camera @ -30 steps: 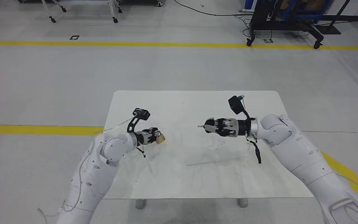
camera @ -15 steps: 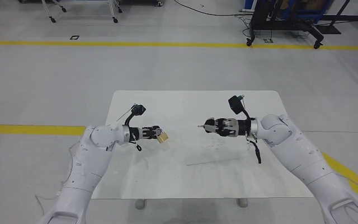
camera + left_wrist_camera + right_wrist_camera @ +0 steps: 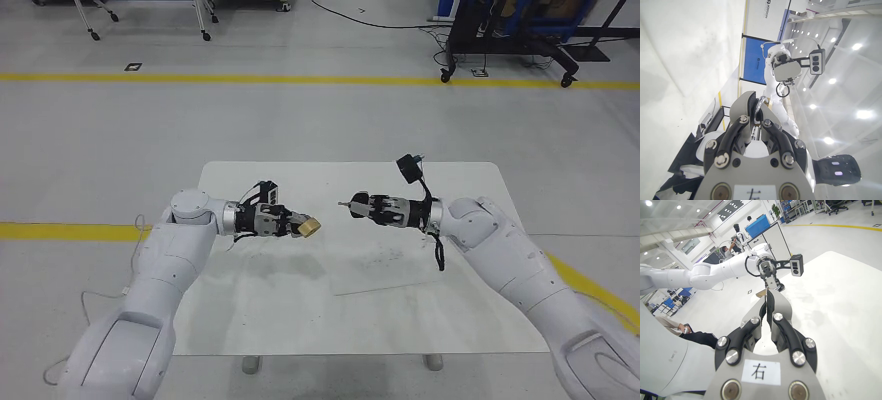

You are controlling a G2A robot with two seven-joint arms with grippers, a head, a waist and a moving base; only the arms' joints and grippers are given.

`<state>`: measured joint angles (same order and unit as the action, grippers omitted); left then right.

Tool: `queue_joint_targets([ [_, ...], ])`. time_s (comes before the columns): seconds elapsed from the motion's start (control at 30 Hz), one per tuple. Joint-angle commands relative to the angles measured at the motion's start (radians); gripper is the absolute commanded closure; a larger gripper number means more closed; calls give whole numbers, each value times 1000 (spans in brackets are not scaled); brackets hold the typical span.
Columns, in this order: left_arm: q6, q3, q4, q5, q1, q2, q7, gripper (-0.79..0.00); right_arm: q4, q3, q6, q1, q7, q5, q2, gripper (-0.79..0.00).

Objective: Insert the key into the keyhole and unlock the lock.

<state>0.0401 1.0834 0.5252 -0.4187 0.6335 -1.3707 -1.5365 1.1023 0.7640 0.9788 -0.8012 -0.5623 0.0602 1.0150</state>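
Observation:
A brass padlock (image 3: 311,228) hangs above the white table (image 3: 460,310), held by my left gripper (image 3: 292,225). In the left wrist view that gripper (image 3: 758,106) is shut on the lock's silver shackle (image 3: 761,101), and the brass body (image 3: 769,103) peeks out beyond the fingers. My right gripper (image 3: 362,207) is shut on the key (image 3: 346,205), whose thin metal tip points at the lock across a short gap. In the right wrist view the right gripper (image 3: 767,297) is closed with the lock (image 3: 761,294) and the left gripper (image 3: 772,283) just ahead.
Faint scuffs mark the table's surface (image 3: 829,298) below the right arm. Grey floor with a yellow line (image 3: 90,231) surrounds the table, and wheeled racks (image 3: 510,45) stand far behind it.
My left arm has swung the lock away from the table's left edge toward the middle. My right gripper has shifted slightly farther back and left with the key. The gap between them has narrowed.

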Motion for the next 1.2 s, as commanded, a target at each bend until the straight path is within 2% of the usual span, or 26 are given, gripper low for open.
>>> queue_joint_targets([
  [0.0, 0, 1, 4, 3, 2, 1, 2, 0, 2, 1, 1, -1, 0, 0, 0, 0],
  [0.13, 0, 1, 4, 3, 2, 1, 2, 0, 2, 1, 1, -1, 0, 0, 0, 0],
  [0.23, -23, 7, 22, -31, 33, 0, 23, 0, 3, 1, -7, -3, 4, -2, 0, 0],
  [0.33, -34, 0, 54, -69, 55, -9, 25, 0, 44, -14, -118, -3, 41, -45, 14, 0],
  [0.37, -37, -7, 64, -81, 60, -14, 27, 0, 46, -20, -120, -5, 59, -35, 21, 0],
  [0.57, -46, -38, 55, -126, 59, -38, 59, 0, -26, -52, -46, 3, 109, 24, 58, 0],
  [0.87, -26, -42, 1, -156, 35, -47, 70, 0, -94, -106, 33, 28, 58, 81, 104, 0],
  [1.03, -11, -37, -19, -159, 27, -45, 86, 0, -85, -91, 33, 21, 21, 134, 107, 0],
  [1.17, 14, -28, -27, -125, 17, -33, 119, 0, -61, -57, 33, 0, 14, 148, 99, 0],
])
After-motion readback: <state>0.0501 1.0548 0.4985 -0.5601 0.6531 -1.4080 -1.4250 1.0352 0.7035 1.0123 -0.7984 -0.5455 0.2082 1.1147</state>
